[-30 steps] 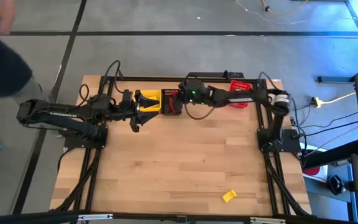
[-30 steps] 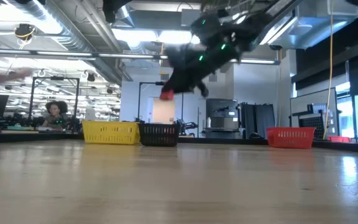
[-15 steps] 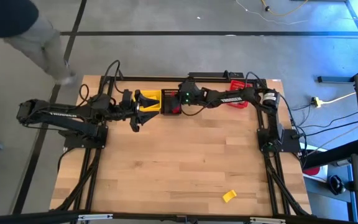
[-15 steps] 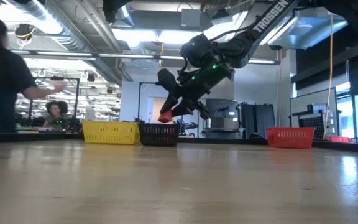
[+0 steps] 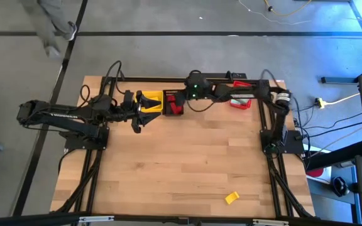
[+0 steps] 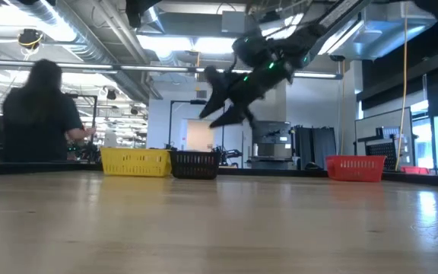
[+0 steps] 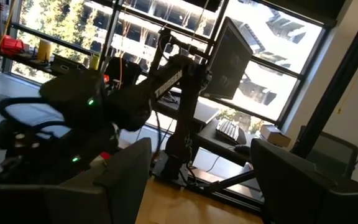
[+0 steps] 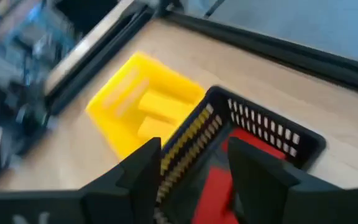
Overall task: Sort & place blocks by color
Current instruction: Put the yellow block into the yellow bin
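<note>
I am holding the right gripper (image 8: 191,155) above the black basket (image 8: 272,124), at about 12 o'clock on the table as seen from overhead. Its fingers are standing apart with nothing between them. Through the gap I am looking down at a slant at a red block (image 8: 219,186) lying on the basket floor. I judge this to be the release step, and the block looks to be free of the pads.

To do it well, I am planning to spread the fingers fully and lift straight up. Only then would I swing away, so that neither fingertip clips the slotted rim or drags the basket.

The yellow basket (image 5: 151,102) is touching the black one on its 9 o'clock side and is holding yellow blocks (image 8: 160,106). The left gripper (image 5: 140,112) is hanging just beside it, fingers wide and empty, so I am keeping my exit path off that side.

The red basket (image 5: 241,100) is sitting at about 1 o'clock, apart from the black one. That makes me question whether red belongs where it lies.

One yellow block (image 5: 231,198) is lying alone at about 5 o'clock near the front edge, well apart from everything.
</note>
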Robot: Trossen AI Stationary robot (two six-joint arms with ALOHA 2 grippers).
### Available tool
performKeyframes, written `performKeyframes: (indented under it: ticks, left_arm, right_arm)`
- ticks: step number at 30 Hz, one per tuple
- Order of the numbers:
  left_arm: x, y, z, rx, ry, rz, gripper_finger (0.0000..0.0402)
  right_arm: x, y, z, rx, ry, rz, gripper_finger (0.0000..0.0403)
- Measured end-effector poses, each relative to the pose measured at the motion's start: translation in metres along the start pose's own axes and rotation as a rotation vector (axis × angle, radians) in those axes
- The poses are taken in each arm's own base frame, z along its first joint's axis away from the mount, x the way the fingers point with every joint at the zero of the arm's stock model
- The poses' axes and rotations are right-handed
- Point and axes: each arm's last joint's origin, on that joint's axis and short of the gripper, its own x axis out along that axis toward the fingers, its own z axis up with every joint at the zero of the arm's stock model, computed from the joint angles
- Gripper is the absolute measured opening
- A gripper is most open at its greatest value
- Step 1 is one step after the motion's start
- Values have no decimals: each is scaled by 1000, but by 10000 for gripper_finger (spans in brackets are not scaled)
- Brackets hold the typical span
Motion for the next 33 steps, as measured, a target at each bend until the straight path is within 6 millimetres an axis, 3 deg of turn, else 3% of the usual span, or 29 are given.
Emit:
performKeyframes:
  ticks: [5,11,15,20,25,33]
  left_arm:
    - [0,0,0,0,0,0,267]
    - [0,-1,0,-7,12,-26,267]
    - [0,-2,-1,-7,34,-80,267]
    - [0,-3,-1,-7,41,-98,267]
    - [0,-3,-1,-6,40,-97,267]
    - [0,-3,-2,-6,43,-95,267]
  right_arm:
    - [-52,18,8,-246,130,11,183]
    - [-117,41,-23,-325,105,123,182]
    - [-160,53,-50,-250,-23,294,182]
    - [-206,68,-59,-202,-334,602,182]
    - [-227,69,-65,-262,-487,705,182]
    - [-228,68,-67,-266,-485,708,182]
